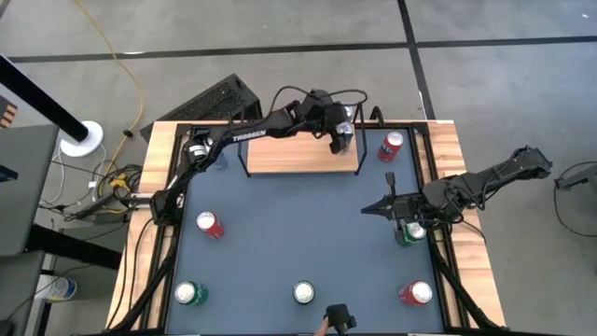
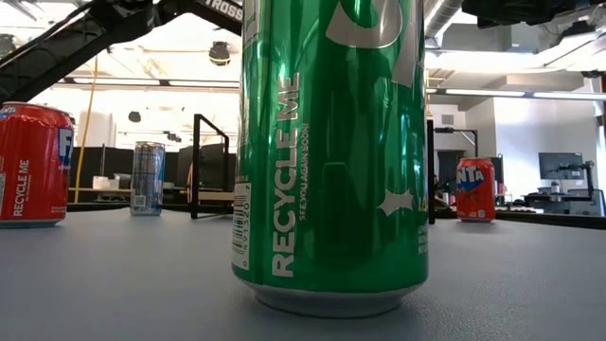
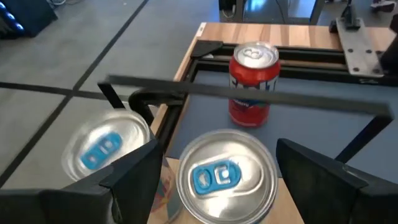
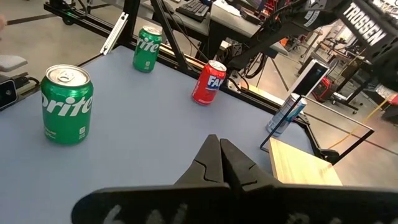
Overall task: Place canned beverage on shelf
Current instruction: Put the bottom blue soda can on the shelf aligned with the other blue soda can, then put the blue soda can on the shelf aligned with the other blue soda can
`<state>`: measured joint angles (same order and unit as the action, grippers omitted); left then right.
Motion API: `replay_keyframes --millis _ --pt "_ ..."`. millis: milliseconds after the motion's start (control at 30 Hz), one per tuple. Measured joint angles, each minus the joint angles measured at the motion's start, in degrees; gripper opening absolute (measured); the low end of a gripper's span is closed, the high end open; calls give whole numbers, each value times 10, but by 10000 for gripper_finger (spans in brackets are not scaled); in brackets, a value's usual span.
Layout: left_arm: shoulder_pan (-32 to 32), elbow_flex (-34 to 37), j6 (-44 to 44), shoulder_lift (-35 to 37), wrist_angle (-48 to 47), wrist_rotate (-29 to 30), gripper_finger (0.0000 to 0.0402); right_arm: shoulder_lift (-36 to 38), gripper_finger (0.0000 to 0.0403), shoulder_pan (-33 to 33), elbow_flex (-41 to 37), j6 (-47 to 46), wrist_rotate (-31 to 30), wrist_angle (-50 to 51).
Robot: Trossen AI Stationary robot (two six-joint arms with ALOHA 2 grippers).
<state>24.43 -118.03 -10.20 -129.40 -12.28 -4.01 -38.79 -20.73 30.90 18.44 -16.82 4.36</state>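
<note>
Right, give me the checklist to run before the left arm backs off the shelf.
1. Silver can over the shelf: ok, it is at the board's right end.
2. Can upright: ok, its top faces straight up.
3. Can's base resting on the wood: cannot tell, the base is hidden.
4. Left gripper has let go of the can: cannot tell, it sits around the can.
5. Right gripper out of the way: ok, it is shut and over the table's right side, away from the shelf.
6. Red can clear of the retreat path: ok, it stands on the tabletop, apart from the shelf's right end.
</note>
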Motion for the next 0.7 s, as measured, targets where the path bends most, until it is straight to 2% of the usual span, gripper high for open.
replay_keyframes --millis 133,267,433,567,700 --pt "0 -78 9 0 -115 -1 301 0 0 0 0 -1 -4 -7" --pt "-1 -173 20 1 -263 14 301 -10 0 5 1 -22 -32 -57" --pt "-4 -117 58 79 -331 68 301 -44 0 33 8 -16 -42 -92" --pt "-10 -88 76 137 -390 66 301 -87 0 66 32 -26 -41 -92" --pt "-34 -31 79 195 -396 73 301 -138 0 93 57 -26 -33 -91"
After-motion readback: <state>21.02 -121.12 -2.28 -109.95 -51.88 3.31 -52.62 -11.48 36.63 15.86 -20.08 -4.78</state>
